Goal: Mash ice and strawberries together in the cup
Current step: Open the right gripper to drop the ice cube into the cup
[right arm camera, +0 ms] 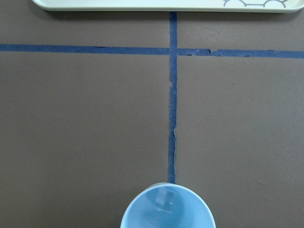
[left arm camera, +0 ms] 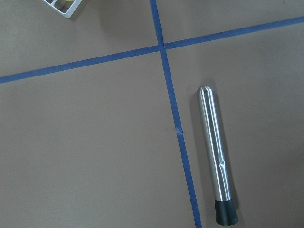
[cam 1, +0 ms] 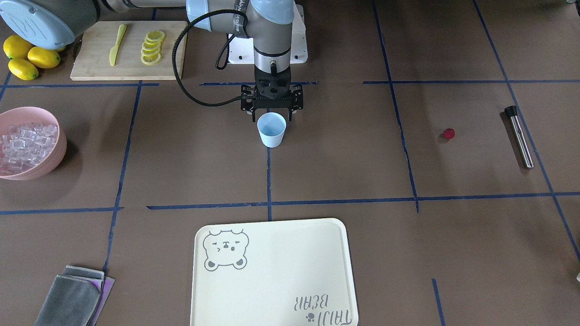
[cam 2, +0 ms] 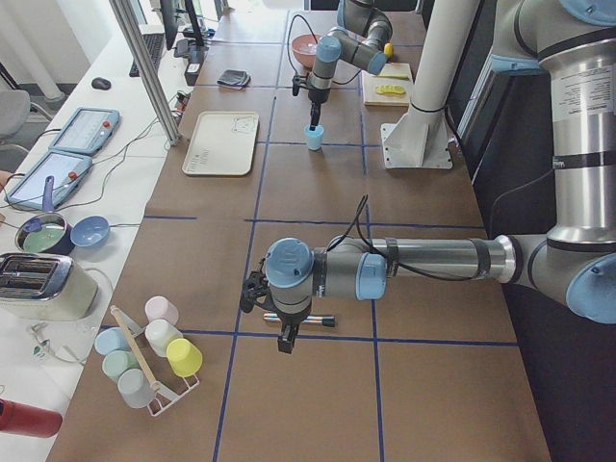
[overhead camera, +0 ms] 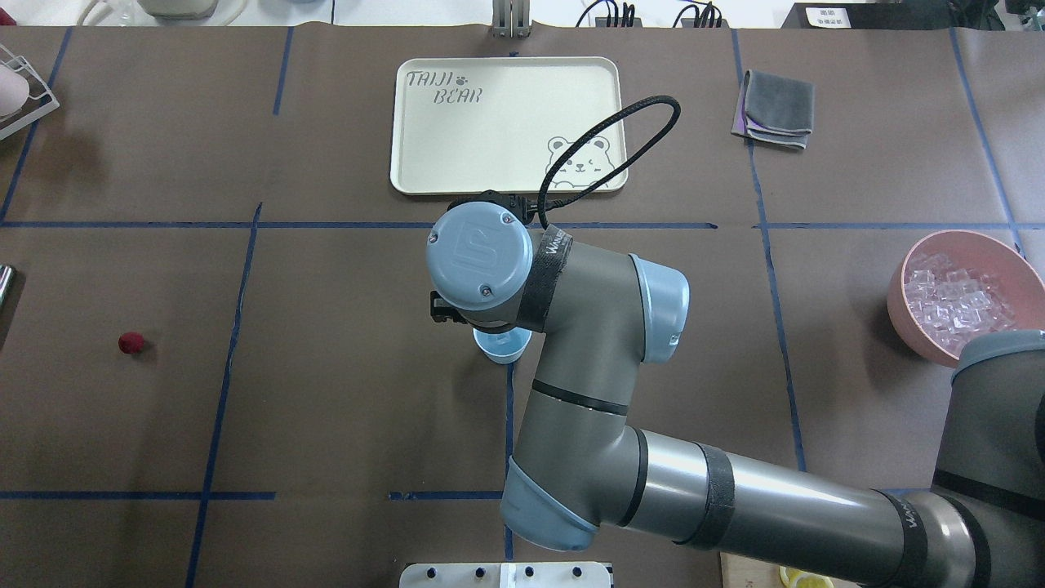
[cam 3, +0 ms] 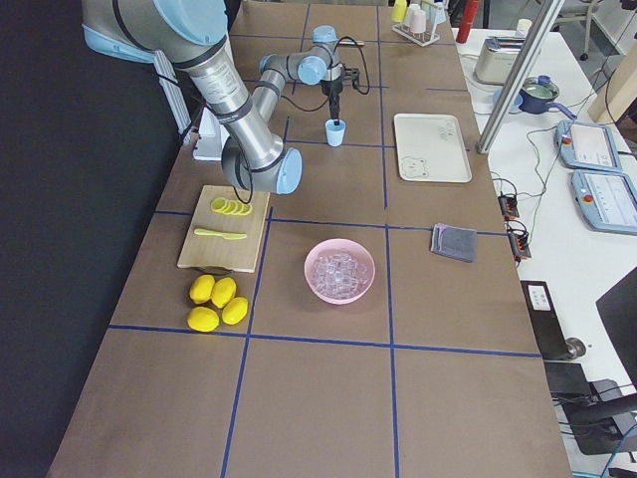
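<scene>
— In the middle of the counter, what is standing there?

— The cup is sitting upright on a blue tape line, and the right pincer is hanging just above it with its fingers spread wide, gripping nothing. From the right wrist view, one faint clear cube seems to be lying inside the cup.

— Where are the rest of the ice cubes lying?

— They are filling the pink bowl, well apart from the cup, on the robot's right.

— And the strawberry?

— It is lying alone on the counter on the robot's left, near the steel muddler.

— What is the left pincer doing?

— It is hovering over the muddler. I cannot tell whether it is open or closed.
</scene>
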Robot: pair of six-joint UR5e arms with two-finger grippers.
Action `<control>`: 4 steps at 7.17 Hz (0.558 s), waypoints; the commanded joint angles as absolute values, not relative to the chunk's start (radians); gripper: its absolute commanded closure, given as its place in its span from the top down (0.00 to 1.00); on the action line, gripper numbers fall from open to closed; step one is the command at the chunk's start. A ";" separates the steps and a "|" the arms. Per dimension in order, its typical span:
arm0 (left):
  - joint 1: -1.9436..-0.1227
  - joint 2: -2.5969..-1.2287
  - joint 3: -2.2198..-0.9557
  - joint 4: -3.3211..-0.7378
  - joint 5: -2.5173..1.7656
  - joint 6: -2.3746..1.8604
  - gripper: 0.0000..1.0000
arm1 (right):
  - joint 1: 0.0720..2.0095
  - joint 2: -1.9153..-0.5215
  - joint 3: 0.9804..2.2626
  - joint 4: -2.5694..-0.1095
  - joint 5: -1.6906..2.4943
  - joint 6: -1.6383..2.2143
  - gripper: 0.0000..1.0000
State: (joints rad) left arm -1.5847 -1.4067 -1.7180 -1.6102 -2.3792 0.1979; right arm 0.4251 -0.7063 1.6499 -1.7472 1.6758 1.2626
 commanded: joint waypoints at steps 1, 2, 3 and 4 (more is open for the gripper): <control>-1.585 -1.408 -1.718 -1.611 -2.379 0.199 1.00 | 0.532 -0.811 1.765 -1.753 1.757 1.231 0.99; -1.585 -1.408 -1.717 -1.611 -2.379 0.199 1.00 | 0.611 -0.913 1.867 -1.753 1.817 1.115 0.99; -1.585 -1.408 -1.717 -1.611 -2.379 0.199 1.00 | 0.699 -1.028 1.956 -1.747 1.889 0.994 0.99; -1.585 -1.408 -1.718 -1.612 -2.379 0.199 1.00 | 0.788 -1.137 2.000 -1.744 1.964 0.871 0.99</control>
State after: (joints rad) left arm -1.5846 -1.4080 -1.7170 -1.6110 -2.3792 0.1994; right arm 0.6795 -1.0019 1.9229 -1.7485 1.8744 1.0179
